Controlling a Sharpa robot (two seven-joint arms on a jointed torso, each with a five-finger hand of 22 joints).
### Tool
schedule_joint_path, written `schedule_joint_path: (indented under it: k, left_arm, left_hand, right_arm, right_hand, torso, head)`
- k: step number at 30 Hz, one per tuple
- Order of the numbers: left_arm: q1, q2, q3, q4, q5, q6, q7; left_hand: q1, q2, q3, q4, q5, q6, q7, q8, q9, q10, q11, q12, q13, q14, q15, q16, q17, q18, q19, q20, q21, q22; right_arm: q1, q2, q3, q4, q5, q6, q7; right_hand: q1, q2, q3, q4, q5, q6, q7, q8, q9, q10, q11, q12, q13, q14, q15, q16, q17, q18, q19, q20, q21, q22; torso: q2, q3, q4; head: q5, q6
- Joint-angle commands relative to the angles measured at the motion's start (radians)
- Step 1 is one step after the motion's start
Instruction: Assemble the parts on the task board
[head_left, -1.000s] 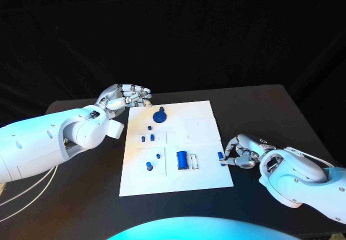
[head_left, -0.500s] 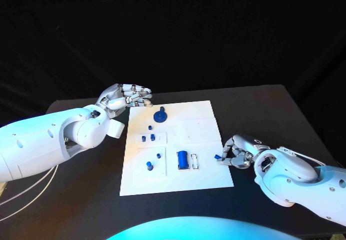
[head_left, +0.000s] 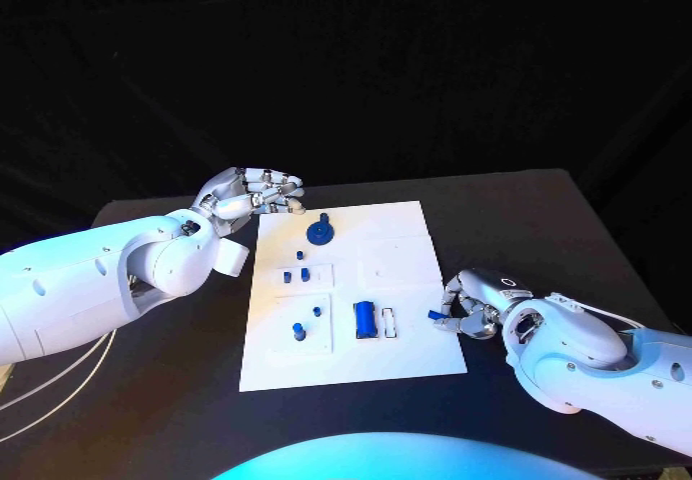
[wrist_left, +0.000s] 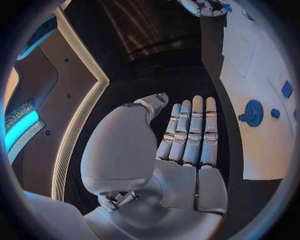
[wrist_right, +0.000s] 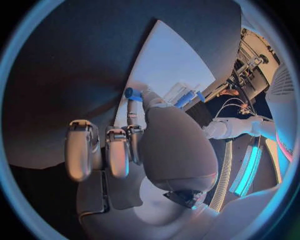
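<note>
- Matt black surface (head_left: 548, 215), cloth-like, with no shine.
- Smooth, flat white task board (head_left: 353, 290), matt, plastic or card by the look.
- Small blue parts: gear (head_left: 320, 234) and cylinder (head_left: 365, 319), plastic-looking, slight sheen.
- Glossy white plastic shells on left arm (head_left: 101, 280) and right arm (head_left: 606, 360).
- Silver, metal-looking left hand (head_left: 257, 192), satin finish; fingers (wrist_left: 194, 130) smooth, segmented.
- Same silver finish on right hand (head_left: 476, 303); fingers (wrist_right: 81, 150) with smooth, softly shining pads.

right robot hand (head_left: 470, 305) edged leftward along the task board (head_left: 408, 250) edge, small blue part (head_left: 434, 315) still pinched
</note>
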Motion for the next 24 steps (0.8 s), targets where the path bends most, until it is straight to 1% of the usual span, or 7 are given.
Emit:
schedule_joint_path:
  k: [1,5,7,14,19,21,24]
  left_arm:
    - [-0.001,0.0,0.001,0.002,0.0,0.016,0.004]
    - [-0.001,0.0,0.001,0.002,0.0,0.015,0.004]
    - [-0.001,0.0,0.001,0.002,-0.001,0.014,0.004]
    - [-0.001,0.001,0.001,0.002,-0.001,0.013,0.003]
    - [-0.001,-0.002,0.001,0.007,0.004,0.005,0.002]
    - [-0.001,-0.003,0.001,0.008,0.005,0.004,0.002]
    - [-0.001,-0.006,0.0,0.01,0.005,-0.001,0.001]
  left_hand:
    - [0.002,0.001,-0.006,0.003,-0.003,-0.005,0.002,-0.005,0.001,-0.006,0.001,0.006,0.002,-0.005,-0.001,-0.003,0.002,0.012,0.008,0.001,-0.007,-0.001]
    - [0.003,0.001,-0.006,0.003,-0.003,-0.005,0.002,-0.005,0.001,-0.006,0.001,0.006,0.002,-0.005,-0.001,-0.003,0.002,0.012,0.008,0.001,-0.007,-0.001]
    - [0.003,0.001,-0.006,0.002,-0.003,-0.005,0.002,-0.005,0.001,-0.006,0.001,0.006,0.002,-0.005,-0.001,-0.003,0.002,0.012,0.008,0.001,-0.007,-0.002]
    - [0.003,0.001,-0.006,0.002,-0.003,-0.005,0.002,-0.005,0.001,-0.006,0.001,0.006,0.002,-0.005,-0.001,-0.003,0.002,0.012,0.008,0.001,-0.007,-0.002]
    - [0.005,0.003,-0.005,0.002,-0.002,-0.005,0.002,-0.005,0.001,-0.006,0.001,0.006,0.002,-0.005,-0.001,-0.004,0.003,0.013,0.009,0.001,-0.008,-0.002]
    - [0.005,0.004,-0.005,0.003,-0.002,-0.005,0.002,-0.005,0.001,-0.006,0.001,0.006,0.002,-0.005,-0.001,-0.004,0.003,0.013,0.009,0.001,-0.009,-0.003]
    - [0.005,0.004,-0.005,0.003,-0.002,-0.005,0.002,-0.005,0.001,-0.006,0.001,0.006,0.002,-0.005,-0.001,-0.004,0.003,0.013,0.009,0.001,-0.009,-0.003]
  right_arm:
    - [-0.011,0.005,-0.01,-0.003,-0.095,0.129,-0.04]
    - [-0.011,0.009,-0.011,0.001,-0.119,0.14,-0.047]
    - [-0.011,0.011,-0.011,0.002,-0.12,0.128,-0.053]
    - [-0.008,0.012,-0.01,0.008,0.018,0.033,-0.06]
    - [0.003,0.018,-0.01,0.017,0.134,-0.05,-0.034]
    - [0.01,0.022,-0.009,0.02,0.171,-0.072,-0.024]
    - [0.021,0.03,-0.009,0.028,0.237,-0.101,-0.01]
  right_hand:
    - [0.041,-0.012,0.027,-0.015,0.0,0.001,0.008,-0.008,-0.012,0.05,0.003,-0.005,0.2,0.104,0.002,0.003,0.263,-0.006,0.056,-0.001,-0.007,0.221]
    - [0.068,-0.015,0.062,-0.028,0.001,0.006,0.01,-0.017,-0.017,0.049,0.005,-0.006,0.2,0.104,0.004,0.003,0.263,-0.006,0.056,0.001,-0.006,0.221]
    - [0.075,-0.012,0.08,-0.032,0.001,0.011,0.01,-0.02,-0.019,0.049,0.005,-0.006,0.201,0.104,0.004,0.003,0.263,-0.007,0.057,0.001,-0.003,0.222]
    - [0.028,0.027,0.153,-0.013,0.0,0.03,-0.002,-0.024,-0.019,0.054,-0.004,-0.001,0.204,0.104,-0.003,0.003,0.263,-0.011,0.064,-0.003,0.023,0.228]
    - [0.016,0.03,0.177,-0.019,0.0,0.04,-0.011,-0.018,-0.014,0.066,-0.012,0.022,0.216,0.104,-0.009,0.003,0.263,-0.016,0.073,-0.008,0.055,0.235]
    - [0.001,0.028,0.19,-0.021,-0.001,0.044,-0.015,-0.015,-0.01,0.07,-0.016,0.029,0.219,0.104,-0.013,0.003,0.263,-0.019,0.076,-0.012,0.069,0.238]
    - [-0.024,0.028,0.2,-0.016,-0.001,0.045,-0.016,-0.014,-0.008,0.071,-0.017,0.029,0.219,0.104,-0.014,0.003,0.263,-0.019,0.078,-0.014,0.072,0.239]
  torso:
    - [0.0,-0.0002,0.0003]
    - [0.0,-0.0004,0.0002]
    - [0.0,-0.0005,0.0005]
    - [0.0,-0.0008,0.0001]
    - [0.0,-0.001,0.0012]
    - [0.0,-0.0007,0.0028]
    - [0.0,-0.0003,0.0013]
  head:
    - [-0.001,-0.003]
    - [-0.001,-0.003]
    - [-0.001,-0.004]
    - [0.003,-0.006]
    - [-0.002,-0.003]
    - [-0.002,-0.004]
    - [-0.001,-0.005]
